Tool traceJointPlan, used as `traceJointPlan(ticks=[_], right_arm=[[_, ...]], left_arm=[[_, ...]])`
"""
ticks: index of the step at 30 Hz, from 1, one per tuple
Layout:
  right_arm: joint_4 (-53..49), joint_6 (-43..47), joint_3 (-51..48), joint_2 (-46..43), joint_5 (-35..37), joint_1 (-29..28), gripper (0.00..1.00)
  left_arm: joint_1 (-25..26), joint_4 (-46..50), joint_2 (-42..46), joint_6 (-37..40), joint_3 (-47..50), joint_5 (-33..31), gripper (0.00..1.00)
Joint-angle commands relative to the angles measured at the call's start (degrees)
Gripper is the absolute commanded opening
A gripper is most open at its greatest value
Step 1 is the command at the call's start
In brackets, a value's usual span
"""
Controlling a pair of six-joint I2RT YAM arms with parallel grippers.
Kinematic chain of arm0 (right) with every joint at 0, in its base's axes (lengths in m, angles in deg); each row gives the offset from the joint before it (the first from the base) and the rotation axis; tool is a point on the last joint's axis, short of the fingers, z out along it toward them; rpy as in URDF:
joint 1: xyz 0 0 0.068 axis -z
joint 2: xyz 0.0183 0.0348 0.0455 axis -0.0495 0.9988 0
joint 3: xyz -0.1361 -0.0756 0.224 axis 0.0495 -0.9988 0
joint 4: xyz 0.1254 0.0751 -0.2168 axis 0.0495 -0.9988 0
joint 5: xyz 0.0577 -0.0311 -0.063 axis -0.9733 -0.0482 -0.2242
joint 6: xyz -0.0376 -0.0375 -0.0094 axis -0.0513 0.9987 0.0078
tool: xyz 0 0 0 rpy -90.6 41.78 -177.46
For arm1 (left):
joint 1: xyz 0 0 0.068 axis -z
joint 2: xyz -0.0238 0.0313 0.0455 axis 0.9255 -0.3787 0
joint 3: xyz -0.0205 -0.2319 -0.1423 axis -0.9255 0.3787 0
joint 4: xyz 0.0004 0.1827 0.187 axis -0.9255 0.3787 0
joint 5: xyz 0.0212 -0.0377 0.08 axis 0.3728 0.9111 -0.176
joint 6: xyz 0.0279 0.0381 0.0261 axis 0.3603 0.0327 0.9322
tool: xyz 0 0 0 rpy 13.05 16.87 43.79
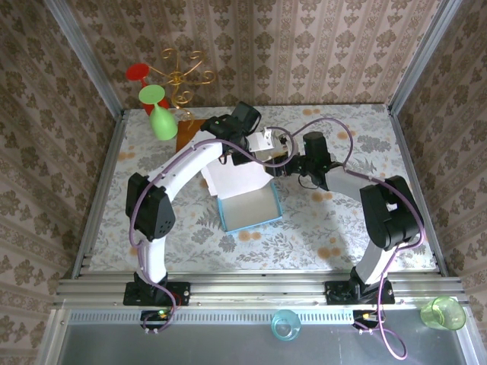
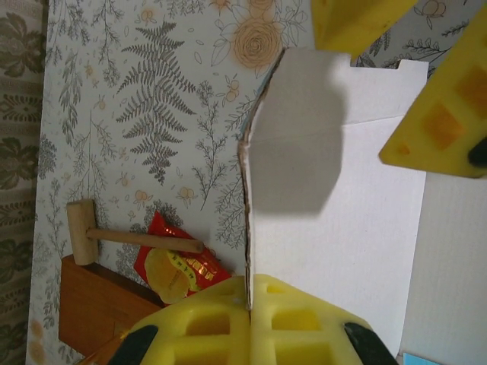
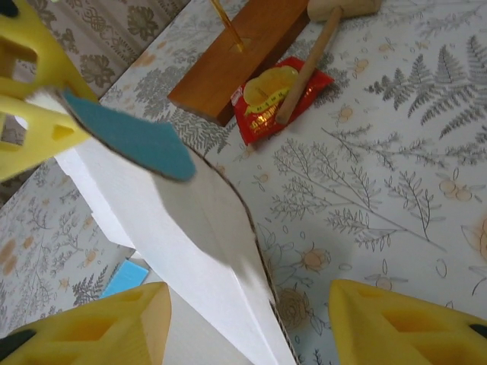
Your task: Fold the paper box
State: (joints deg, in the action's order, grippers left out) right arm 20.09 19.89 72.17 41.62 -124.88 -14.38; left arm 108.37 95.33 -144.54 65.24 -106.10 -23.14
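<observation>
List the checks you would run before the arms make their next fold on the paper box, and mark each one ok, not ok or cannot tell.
1. The left gripper clamps the paper box by its raised flap edge: ok.
2. The right gripper is open and straddles the box's white panel: ok.
3. The right gripper's pads touch that panel: cannot tell.
4. The box's blue tray end rests on the table: ok.
5. The mallet, red packet and wooden board lie apart from the box: ok.
</observation>
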Motion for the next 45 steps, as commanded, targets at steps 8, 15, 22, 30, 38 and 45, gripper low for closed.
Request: traceJointPlan(ticks=[8,15,22,30,38,45], right_arm=[[-4.6,3.9,5.8,3.1,-2.4,-0.1,0.32],[-7.5,5.8,7.1,3.1,-0.8,-0.9,0.18],[-10.7,8.5,8.2,2.4,2.8,-2.1,0.02],[-9.3,11.4,5.8,-0.6,9.9,-2.8,0.00],[-8.3,13.8,2.9,-3.1,10.1,-2.0,0.00],[-8.2,14.4,2.2,-3.7,10.4,-1.8,0.00]], left_arm=[[-1.3,-1.8,0.7,1.9,0.2,2.2,0.00],[-1.4,-2.3,0.4,1.4,-0.1,2.3,0.00],[-1.1,-2.6,0.1,-0.1,-0.8,2.9,0.00],[-0.6,-5.2,2.9,-15.1,-3.5,-0.1,0.50],[-9.6,-6.4,18.1,-44.4,11.0,6.4,0.60],[-22.6,-9.2,26.6,-49.5,29.8,18.1,0.60]])
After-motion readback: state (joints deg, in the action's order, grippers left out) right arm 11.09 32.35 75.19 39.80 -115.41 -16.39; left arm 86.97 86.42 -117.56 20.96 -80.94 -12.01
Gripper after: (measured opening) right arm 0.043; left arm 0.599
